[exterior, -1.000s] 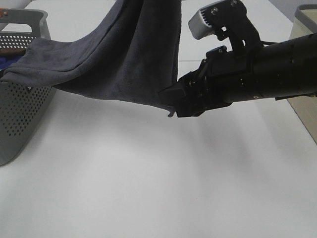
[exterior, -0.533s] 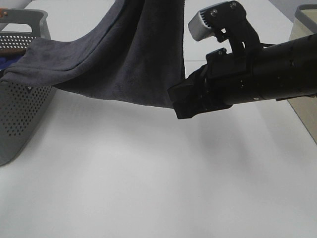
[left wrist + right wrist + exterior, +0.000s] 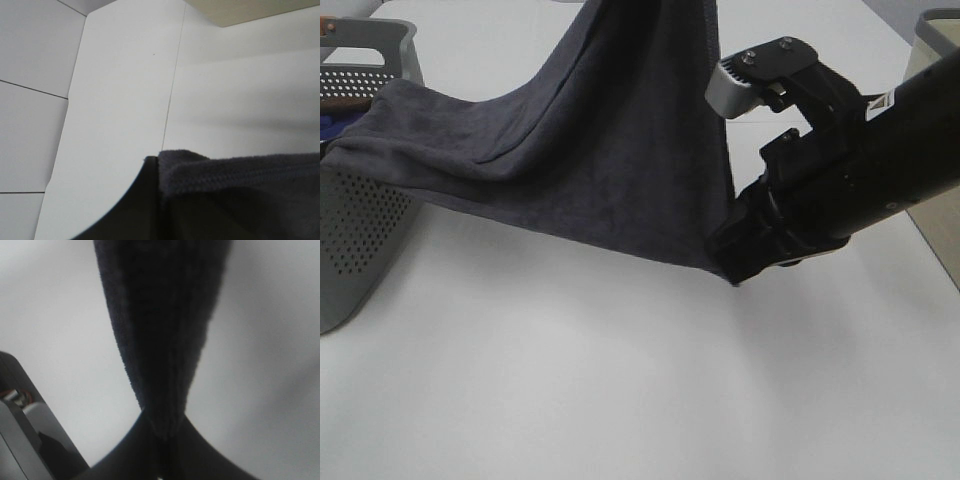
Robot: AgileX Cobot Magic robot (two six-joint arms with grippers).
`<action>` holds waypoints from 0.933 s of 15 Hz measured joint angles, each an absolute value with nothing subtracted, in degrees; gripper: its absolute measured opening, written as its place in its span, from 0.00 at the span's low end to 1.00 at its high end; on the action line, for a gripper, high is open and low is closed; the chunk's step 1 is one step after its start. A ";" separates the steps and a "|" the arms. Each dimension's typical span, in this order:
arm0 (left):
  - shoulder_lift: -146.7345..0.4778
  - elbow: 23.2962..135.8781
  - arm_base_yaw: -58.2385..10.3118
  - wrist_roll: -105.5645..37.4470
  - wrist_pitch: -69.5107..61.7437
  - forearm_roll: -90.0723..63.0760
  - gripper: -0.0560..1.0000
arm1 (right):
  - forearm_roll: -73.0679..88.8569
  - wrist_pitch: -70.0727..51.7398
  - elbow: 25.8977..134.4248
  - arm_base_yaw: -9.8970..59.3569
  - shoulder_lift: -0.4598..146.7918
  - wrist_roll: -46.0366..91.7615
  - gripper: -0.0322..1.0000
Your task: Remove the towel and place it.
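The dark charcoal towel hangs stretched in the air. Its left end lies over the grey perforated basket, and its top runs out of the exterior view's upper edge. My right gripper is shut on the towel's lower right corner, well above the white table. The right wrist view shows the towel pinched between the two closed fingers of that gripper. In the left wrist view the towel's hemmed edge lies against a dark finger of my left gripper, which holds it high up.
A blue fabric item lies in the basket under the towel's end. A beige container stands at the table's far right edge, behind the right arm. The table's left edge and the floor tiles show in the left wrist view.
My right gripper has moved right and down with the towel corner in it. The towel is now pulled wider and tauter, and its top has shifted right.
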State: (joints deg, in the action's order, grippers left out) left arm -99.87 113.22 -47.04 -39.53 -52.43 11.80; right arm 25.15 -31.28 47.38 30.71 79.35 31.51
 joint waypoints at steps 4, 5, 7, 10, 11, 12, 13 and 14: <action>-100.61 113.22 -44.58 -39.48 -49.16 13.24 0.05 | -6.93 -49.68 61.71 30.71 79.07 6.30 0.04; -100.61 113.22 -44.46 -39.48 -46.35 13.87 0.05 | -9.74 -51.62 65.72 30.71 79.07 5.50 0.04; -100.61 113.22 -44.00 -39.36 -42.00 15.47 0.05 | -13.41 -52.54 72.71 30.71 79.18 4.81 0.04; -100.61 113.22 -39.65 -36.33 -32.31 16.10 0.05 | -22.12 -52.83 84.86 30.71 80.90 4.81 0.04; -100.61 113.22 -37.76 -35.41 -29.34 16.10 0.05 | -23.95 -53.11 88.46 30.71 81.93 5.04 0.04; -100.61 113.22 -36.15 -35.01 -25.84 16.10 0.05 | -25.38 -53.11 91.33 30.71 83.59 6.25 0.04; -100.78 113.22 -32.89 -33.46 -16.96 15.41 0.05 | -28.88 -52.88 96.54 30.71 87.55 8.48 0.04; -101.07 113.22 -31.05 -32.09 -12.55 15.01 0.05 | -31.23 -51.68 99.41 30.71 89.55 8.88 0.04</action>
State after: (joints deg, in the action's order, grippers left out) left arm -101.07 113.22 -31.05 -32.09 -12.55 15.01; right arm -31.23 -51.68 99.41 30.71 89.55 8.88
